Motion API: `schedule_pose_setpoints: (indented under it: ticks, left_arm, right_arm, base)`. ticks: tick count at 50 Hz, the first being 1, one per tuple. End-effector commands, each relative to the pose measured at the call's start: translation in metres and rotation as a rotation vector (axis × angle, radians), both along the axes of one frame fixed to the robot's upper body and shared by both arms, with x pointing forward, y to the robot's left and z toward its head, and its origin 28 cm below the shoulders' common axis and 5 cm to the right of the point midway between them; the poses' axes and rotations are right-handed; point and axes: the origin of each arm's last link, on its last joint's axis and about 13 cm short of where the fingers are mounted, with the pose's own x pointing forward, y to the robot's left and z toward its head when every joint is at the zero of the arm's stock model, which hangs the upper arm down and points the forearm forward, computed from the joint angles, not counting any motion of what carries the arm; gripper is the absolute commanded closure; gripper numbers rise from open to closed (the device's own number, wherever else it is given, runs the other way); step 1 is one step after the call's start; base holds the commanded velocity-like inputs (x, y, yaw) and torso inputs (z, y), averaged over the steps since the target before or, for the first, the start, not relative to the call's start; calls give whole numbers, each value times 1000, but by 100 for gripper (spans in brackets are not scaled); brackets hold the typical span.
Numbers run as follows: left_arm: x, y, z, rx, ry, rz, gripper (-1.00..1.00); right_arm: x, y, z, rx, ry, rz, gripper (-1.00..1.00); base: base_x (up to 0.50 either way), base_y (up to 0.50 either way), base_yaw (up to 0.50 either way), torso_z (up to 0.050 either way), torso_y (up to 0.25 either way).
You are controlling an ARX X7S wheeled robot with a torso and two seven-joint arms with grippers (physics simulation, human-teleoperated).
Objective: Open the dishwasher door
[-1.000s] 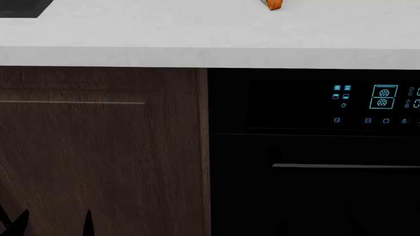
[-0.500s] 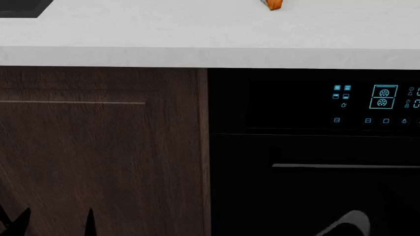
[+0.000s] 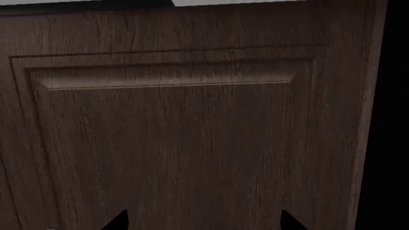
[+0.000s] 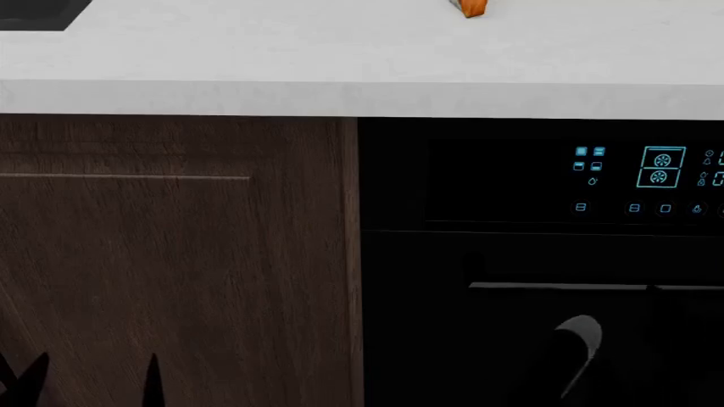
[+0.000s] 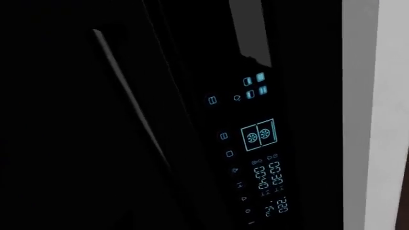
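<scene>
The dishwasher door (image 4: 531, 339) is a glossy black panel at the right of the head view, closed, below blue-lit control icons (image 4: 662, 167). Its thin silver-edged bar handle (image 4: 565, 287) runs level across it. The right wrist view shows the handle (image 5: 131, 96) as a slanted grey line beside the icons (image 5: 257, 135). My right arm (image 4: 577, 337) shows as a grey-white part just below the handle; its gripper's dark fingers merge with the black door. My left gripper (image 4: 88, 381) is open and empty in front of the brown cabinet door (image 3: 191, 143), with both fingertips (image 3: 118, 221) showing.
A dark brown wood-grain cabinet door (image 4: 169, 254) stands left of the dishwasher. A white countertop (image 4: 339, 59) overhangs both. A small orange object (image 4: 473, 7) sits at its far edge, and a dark sink corner (image 4: 34, 13) shows at the far left.
My right arm has risen into the head view from below, up to just under the bar handle. The left gripper has hardly moved. The door stays closed.
</scene>
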Motion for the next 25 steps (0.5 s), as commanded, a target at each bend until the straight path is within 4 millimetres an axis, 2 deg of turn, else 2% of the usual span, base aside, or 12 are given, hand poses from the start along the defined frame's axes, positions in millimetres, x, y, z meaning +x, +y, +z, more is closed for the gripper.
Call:
schedule_pose_setpoints:
  ticks: [1,25]
  left_arm:
    - [-1,1,2,3,-13,-1,-100]
    - [1,-1,5,4,-22,0,-100]
  right_arm:
    - [21,1,-1,-52,39,5,-100]
    - [49,1,-8,-58,68,2,-100]
  base:
    - [0,0,0,0,0]
    - [0,0,0,0,0]
